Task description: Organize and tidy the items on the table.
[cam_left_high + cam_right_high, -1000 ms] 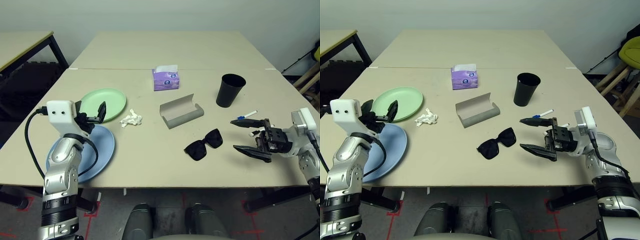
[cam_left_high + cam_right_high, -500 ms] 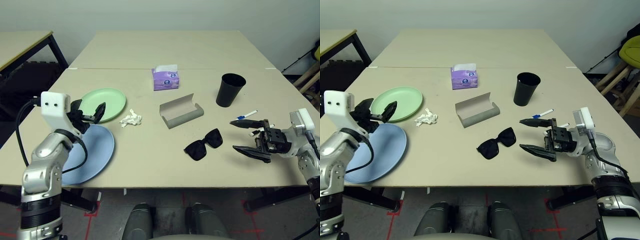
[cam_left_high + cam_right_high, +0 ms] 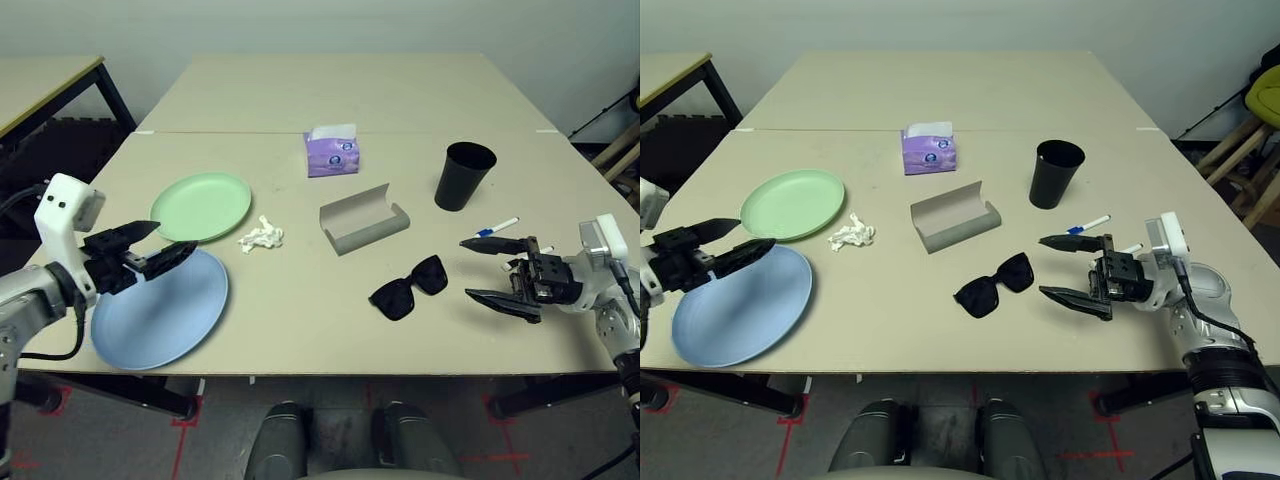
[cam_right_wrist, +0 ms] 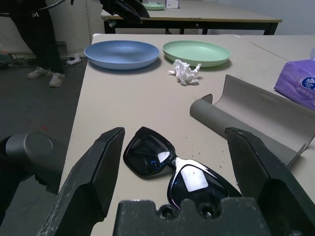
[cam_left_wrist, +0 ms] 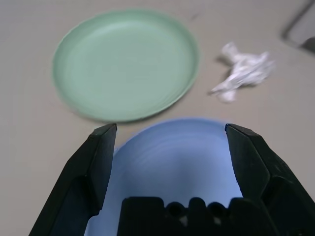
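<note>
Left gripper (image 3: 150,253) swung outward beside two plates (image 3: 160,310), jaws open.

- Two plates: one pale green plate (image 3: 201,206), one light blue plate (image 3: 160,310)
- One crumpled white tissue (image 3: 261,236)
- One purple tissue box (image 3: 332,153)
- One grey glasses case (image 3: 364,220)
- One pair of black sunglasses (image 3: 408,286)
- One black cup (image 3: 465,177)
- One white marker pen (image 3: 495,227) seen clearly

Pale green plate (image 3: 200,207), light blue plate (image 3: 160,310), black sunglasses (image 3: 408,287), purple tissue box (image 3: 332,155).
</note>
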Robot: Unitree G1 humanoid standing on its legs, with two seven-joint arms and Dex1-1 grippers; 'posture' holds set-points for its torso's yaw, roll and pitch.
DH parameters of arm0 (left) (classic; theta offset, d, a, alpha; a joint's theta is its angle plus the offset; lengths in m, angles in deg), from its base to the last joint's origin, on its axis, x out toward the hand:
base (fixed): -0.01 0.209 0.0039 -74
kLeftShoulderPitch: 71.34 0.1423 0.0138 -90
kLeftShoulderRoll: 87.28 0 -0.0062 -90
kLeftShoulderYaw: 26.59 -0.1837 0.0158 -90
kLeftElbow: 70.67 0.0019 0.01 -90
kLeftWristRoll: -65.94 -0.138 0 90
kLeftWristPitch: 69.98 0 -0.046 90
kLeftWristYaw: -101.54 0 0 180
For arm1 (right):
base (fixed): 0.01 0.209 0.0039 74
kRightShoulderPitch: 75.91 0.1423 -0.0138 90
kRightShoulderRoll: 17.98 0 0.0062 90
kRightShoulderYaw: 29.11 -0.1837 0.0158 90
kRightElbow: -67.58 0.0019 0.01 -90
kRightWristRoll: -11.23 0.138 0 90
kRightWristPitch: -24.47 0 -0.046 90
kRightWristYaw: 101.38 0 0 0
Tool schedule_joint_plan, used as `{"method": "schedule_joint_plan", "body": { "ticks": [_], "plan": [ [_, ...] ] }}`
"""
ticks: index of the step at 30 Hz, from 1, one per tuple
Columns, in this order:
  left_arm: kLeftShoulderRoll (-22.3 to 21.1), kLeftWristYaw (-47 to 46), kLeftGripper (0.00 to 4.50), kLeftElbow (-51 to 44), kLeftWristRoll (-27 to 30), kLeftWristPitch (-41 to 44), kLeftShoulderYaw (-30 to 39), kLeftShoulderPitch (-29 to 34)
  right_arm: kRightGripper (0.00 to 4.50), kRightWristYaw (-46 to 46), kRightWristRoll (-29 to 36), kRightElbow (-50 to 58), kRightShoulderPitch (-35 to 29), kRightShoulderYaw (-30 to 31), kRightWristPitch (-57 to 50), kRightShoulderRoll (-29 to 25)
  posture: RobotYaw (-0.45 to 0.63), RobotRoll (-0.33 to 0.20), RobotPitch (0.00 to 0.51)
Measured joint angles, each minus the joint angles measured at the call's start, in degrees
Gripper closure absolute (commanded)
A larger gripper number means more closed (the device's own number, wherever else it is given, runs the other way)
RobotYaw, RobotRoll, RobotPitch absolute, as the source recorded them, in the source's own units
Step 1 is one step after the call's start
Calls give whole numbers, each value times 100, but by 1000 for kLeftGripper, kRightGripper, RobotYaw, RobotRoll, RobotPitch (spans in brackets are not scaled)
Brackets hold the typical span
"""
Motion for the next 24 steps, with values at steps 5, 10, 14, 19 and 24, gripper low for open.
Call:
{"method": "schedule_joint_plan", "body": {
  "ticks": [5,10,14,19,24],
  "plan": [
    [-25,-161,0,513,-439,-41,-23,77,36,0,-35,-6,3,0,0,-2,110,0,61],
    [20,-318,0,615,-612,-36,-23,115,36,0,-67,-6,18,0,-1,-2,111,0,63],
    [72,-363,0,625,-655,3,-66,139,36,0,-104,-3,26,-1,-4,-1,109,0,65],
    [86,-312,0,665,-655,153,-80,233,36,0,-109,17,26,-1,-41,-1,107,0,65],
    [66,-86,0,748,-650,321,-131,417,36,0,-108,47,25,-2,-79,-1,105,0,66]
  ]
}}
